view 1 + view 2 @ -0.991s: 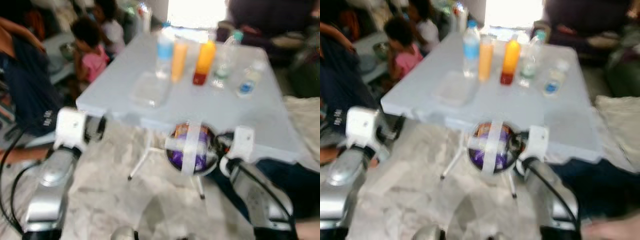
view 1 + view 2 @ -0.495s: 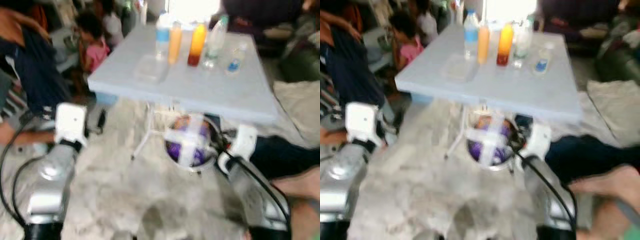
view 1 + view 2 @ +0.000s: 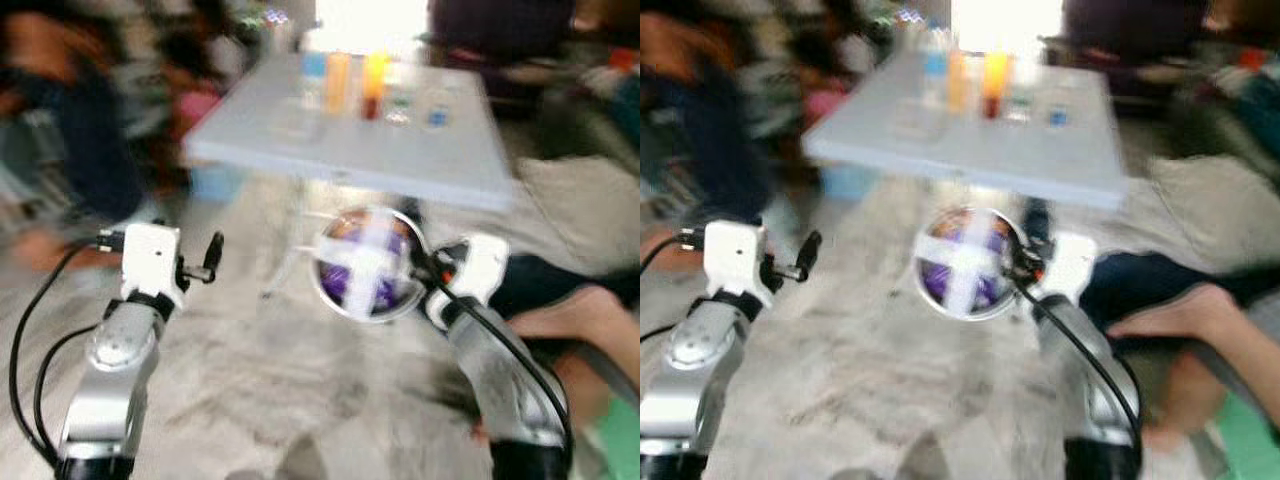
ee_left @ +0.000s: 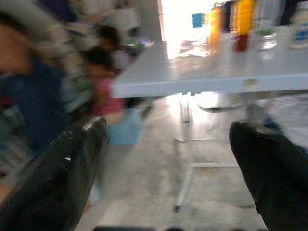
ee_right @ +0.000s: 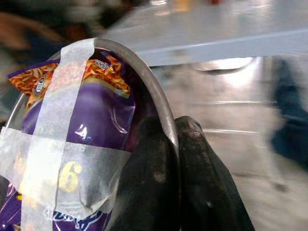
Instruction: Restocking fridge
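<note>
Your right gripper (image 5: 173, 159) is pinching the bowl (image 3: 368, 264) rim, fingers clamped; left gripper (image 4: 168, 168) is hanging spread apart, table (image 3: 400, 150) lying ahead.

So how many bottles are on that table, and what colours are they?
Orange bottles: 2
Clear bottles: 3, as far as the blur lets me tell; two seem to have blue labels
Total: 5

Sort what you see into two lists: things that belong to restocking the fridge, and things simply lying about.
Part of the job:
- metal bowl with a taped purple snack bag, pinched at its rim by the right end effector
- bottles on the table
- left end effector, open and holding nothing

Lying about:
- people beside the table
- a person's bare leg
</note>
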Controlling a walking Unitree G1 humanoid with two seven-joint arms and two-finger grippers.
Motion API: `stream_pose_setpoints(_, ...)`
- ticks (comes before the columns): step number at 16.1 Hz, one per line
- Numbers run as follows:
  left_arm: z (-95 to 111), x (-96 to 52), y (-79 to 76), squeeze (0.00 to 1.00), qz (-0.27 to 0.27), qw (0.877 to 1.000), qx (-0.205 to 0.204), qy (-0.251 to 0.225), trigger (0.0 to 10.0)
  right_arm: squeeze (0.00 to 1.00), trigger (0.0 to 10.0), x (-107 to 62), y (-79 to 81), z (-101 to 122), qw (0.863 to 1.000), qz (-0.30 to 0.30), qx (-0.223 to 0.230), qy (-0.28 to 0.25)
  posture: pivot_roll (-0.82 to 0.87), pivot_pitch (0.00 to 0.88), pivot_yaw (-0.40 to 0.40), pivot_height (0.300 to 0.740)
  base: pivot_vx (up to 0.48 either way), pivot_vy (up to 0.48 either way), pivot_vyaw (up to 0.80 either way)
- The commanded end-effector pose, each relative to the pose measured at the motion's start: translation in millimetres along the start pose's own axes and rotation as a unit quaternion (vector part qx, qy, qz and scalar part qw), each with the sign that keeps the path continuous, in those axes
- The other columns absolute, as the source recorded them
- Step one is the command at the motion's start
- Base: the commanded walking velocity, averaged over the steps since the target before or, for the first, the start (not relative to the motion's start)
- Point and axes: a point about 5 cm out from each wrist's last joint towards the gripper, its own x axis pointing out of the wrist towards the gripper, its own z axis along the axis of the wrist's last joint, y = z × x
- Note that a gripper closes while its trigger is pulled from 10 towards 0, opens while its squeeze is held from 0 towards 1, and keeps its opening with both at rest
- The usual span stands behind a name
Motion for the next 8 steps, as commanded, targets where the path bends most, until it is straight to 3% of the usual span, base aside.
stream_pose_setpoints(1, 1, 0.4, -0.9, 0.0, -0.008, 1.0, 0.001, 0.001, 10.0, 0.0, 10.0, -0.1, 5.2, 2, 1.0, 0.02, 0.008, -0.007, 0.07, 0.0, -0.004, 0.74, 0.0, 0.0, 0.8)
stream_pose_setpoints(2, 1, 1.2, -1.4, 0.0, -0.009, 1.0, 0.006, 0.0, 10.0, 0.0, 10.0, 0.8, 8.4, 1, 0.999, 0.031, 0.005, -0.006, 0.07, 0.0, -0.003, 0.74, 0.0, 0.0, 0.8)
stream_pose_setpoints(4, 0, 2.1, 2.1, 0.0, -0.017, 0.998, 0.056, -0.001, 10.0, 0.0, 10.0, 2.4, 21.5, 6, 0.997, 0.069, -0.023, -0.012, 0.07, 0.0, 0.0, 0.74, 0.0, 0.0, 0.8)
stream_pose_setpoints(8, -2, -1.6, 18.5, 0.0, 0.027, 0.998, 0.058, 0.006, 10.0, 0.0, 10.0, 3.5, 17.4, 5, 0.998, 0.064, -0.007, -0.015, 0.09, 0.0, -0.003, 0.74, 0.0, 0.0, 0.8)
